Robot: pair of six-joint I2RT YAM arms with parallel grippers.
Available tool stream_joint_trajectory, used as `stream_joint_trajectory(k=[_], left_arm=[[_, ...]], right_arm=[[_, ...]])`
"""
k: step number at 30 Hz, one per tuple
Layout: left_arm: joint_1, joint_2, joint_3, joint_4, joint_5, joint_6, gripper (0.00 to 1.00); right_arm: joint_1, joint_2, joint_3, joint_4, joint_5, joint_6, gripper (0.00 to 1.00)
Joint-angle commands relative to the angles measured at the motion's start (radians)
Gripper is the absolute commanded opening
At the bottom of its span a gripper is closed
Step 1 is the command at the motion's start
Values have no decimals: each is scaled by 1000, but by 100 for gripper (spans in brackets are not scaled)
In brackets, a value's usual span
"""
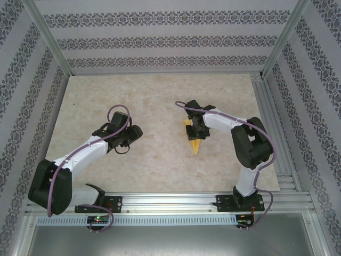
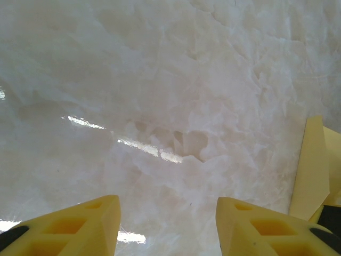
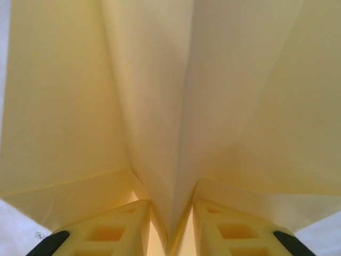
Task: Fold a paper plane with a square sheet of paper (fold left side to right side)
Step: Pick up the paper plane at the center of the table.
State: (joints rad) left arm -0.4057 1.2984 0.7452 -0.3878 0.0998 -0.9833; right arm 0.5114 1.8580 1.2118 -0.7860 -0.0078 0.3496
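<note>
Just right of the middle of the tabletop [image 1: 160, 96] lies the paper plane [image 1: 195, 145], a narrow yellow-orange dart with its nose pointing to the near edge. The top view gives its place and direction, but the black wrist of the right arm covers its middle part. From the right wrist view the finger position is clear: the right fingers [image 3: 114, 229] are part open on either side of the raised centre crease of the plane, and the two wings spread out to both sides above them. The left wrist view shows the left fingers [image 2: 90, 224] standing apart with bare tabletop between them, holding nothing, and one edge of the yellow paper at the right border. The right arm rises from its base at the near edge, bends at the elbow and reaches left, with the wrist turned down onto the plane. The left arm stretches low and diagonally from the near left corner toward the middle, its fingers aimed toward the plane and well apart from it.
</note>
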Motion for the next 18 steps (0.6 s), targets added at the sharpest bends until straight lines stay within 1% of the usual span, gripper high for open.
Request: stream_joint_trajectory(k=[1, 11, 14, 16, 18], left_arm=[[14, 4, 25, -19, 9, 13, 52], [14, 15, 30, -20, 11, 15, 52], [14, 17, 31, -19, 12, 16, 52], [14, 18, 30, -19, 12, 16, 52], [14, 21, 29, -16, 15, 15, 52]], right_arm=[[15, 30, 20, -12, 29, 21, 28], [14, 61, 22, -25, 47, 24, 29], [16, 48, 28, -41, 69, 24, 27], [16, 35, 34, -50, 85, 22, 21], [16, 23, 38, -58, 92, 23, 18]])
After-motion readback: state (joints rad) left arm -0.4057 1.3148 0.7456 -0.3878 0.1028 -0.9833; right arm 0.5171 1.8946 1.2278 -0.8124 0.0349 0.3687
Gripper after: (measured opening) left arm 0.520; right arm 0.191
